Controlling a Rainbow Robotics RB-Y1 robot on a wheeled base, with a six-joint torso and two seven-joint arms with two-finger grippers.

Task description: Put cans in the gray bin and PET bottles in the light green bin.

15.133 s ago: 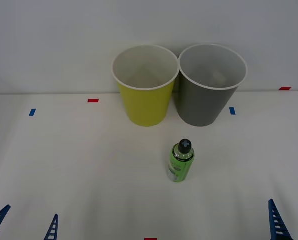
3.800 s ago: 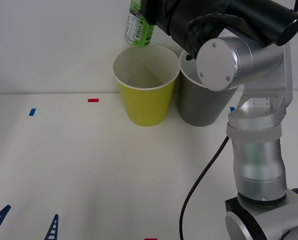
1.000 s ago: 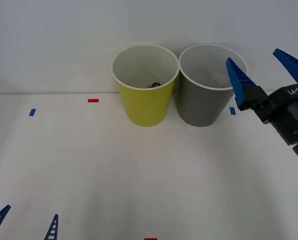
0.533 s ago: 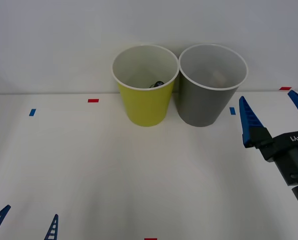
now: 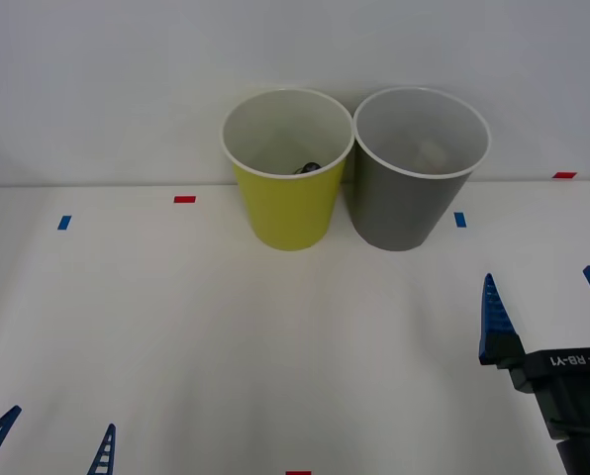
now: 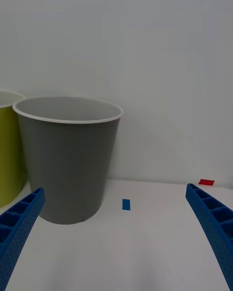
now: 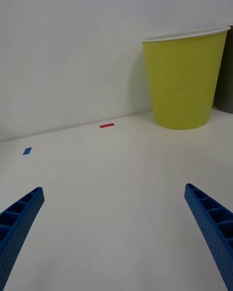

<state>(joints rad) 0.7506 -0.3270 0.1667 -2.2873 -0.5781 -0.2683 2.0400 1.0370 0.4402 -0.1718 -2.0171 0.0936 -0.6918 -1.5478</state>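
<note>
- We find the PET bottle (image 5: 308, 167) inside the light green bin (image 5: 288, 213); just its dark cap end peeks over the near rim, at about 6 o'clock of the opening.
- We judge it light, stiff-walled and a little slick. If we ever had to lift it, we would grip the body below the cap, across its width.
- The gray bin (image 5: 402, 210) stands at 3 o'clock of the green one, their rims touching or nearly so. What lies inside it we cannot make out.
- Both bins look thin and light, so we reckon a brush from an arm could tip them.
- Our right gripper (image 5: 545, 302) hangs high at 5 o'clock of the table (image 5: 176, 336), fingers spread wide and holding nothing, well apart from the gray bin.
- Our left gripper (image 5: 49, 440) sits parked at 7 o'clock, likewise spread and empty.
- Small red and blue tape marks (image 5: 184, 199) dot the table; we see nothing blocking either bin, and no can or bottle left on the surface.
</note>
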